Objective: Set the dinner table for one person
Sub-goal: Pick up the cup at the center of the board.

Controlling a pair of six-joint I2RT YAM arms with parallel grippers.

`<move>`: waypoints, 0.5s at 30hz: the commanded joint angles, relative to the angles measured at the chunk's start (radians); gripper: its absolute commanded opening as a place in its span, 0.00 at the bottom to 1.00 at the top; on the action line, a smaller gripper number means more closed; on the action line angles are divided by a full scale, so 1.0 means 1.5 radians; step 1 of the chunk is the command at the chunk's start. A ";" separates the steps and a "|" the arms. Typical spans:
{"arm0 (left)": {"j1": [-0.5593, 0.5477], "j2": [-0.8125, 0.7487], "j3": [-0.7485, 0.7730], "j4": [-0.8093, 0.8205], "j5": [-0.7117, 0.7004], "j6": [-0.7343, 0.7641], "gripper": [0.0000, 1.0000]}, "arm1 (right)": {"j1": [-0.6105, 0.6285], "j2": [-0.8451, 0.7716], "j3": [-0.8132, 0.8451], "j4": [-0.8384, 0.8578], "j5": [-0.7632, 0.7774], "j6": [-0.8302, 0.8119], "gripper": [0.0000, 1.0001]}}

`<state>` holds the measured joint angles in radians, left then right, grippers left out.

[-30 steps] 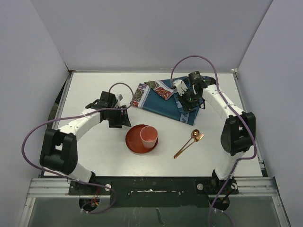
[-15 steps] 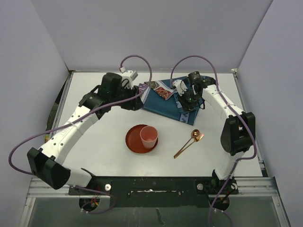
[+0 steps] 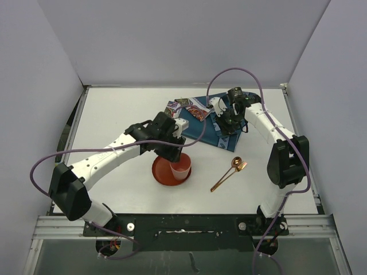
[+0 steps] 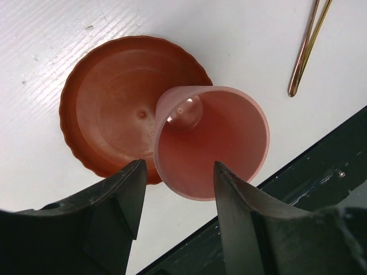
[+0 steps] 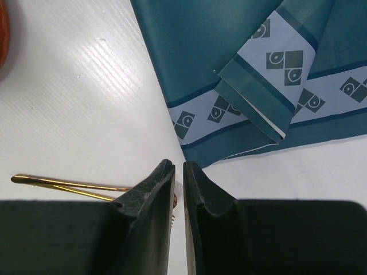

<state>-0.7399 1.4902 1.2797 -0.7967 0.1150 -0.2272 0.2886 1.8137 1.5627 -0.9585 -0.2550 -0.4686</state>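
Top external view: the white table [image 3: 114, 109] fills the floor of the scene from the arm bases to the far wall, with everything lying on it. At its centre sits a red plate [image 3: 162, 172], with a pink cup [image 3: 181, 169] standing on the plate's 3 o'clock side. The left gripper [image 3: 175, 153] hangs right over the cup. In the left wrist view its fingers [image 4: 123, 197] are about half open, one on each side of the cup's near wall; I cannot tell if they touch it. Gold cutlery [image 3: 228, 175] lies at 3 o'clock from the plate, apart from it. A teal mat [image 3: 198, 129], partly folded, lies at 1 o'clock. The right gripper [image 3: 229, 125] is over the mat's 3 o'clock end, its fingers [image 5: 152, 189] almost together and holding nothing.
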 commanded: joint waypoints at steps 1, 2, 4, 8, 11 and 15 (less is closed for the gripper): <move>-0.010 0.018 0.007 0.007 -0.020 0.017 0.49 | -0.002 0.004 -0.004 0.015 -0.007 0.005 0.15; -0.010 0.019 0.004 0.010 -0.021 0.016 0.49 | -0.003 0.003 -0.006 0.015 -0.007 0.005 0.15; -0.010 0.017 -0.004 0.016 -0.025 0.014 0.49 | -0.003 0.001 -0.008 0.015 -0.007 0.004 0.15; -0.010 0.026 -0.015 0.019 -0.036 0.013 0.48 | -0.003 0.000 -0.011 0.014 -0.008 0.000 0.15; -0.010 0.034 -0.022 0.030 -0.027 0.007 0.48 | -0.004 0.002 -0.011 0.013 -0.010 -0.001 0.15; -0.010 0.043 -0.023 0.045 -0.023 0.001 0.45 | -0.003 0.006 -0.011 0.015 -0.010 -0.002 0.15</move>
<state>-0.7536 1.5314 1.2346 -0.7837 0.0814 -0.2245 0.2886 1.8137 1.5475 -0.9585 -0.2554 -0.4694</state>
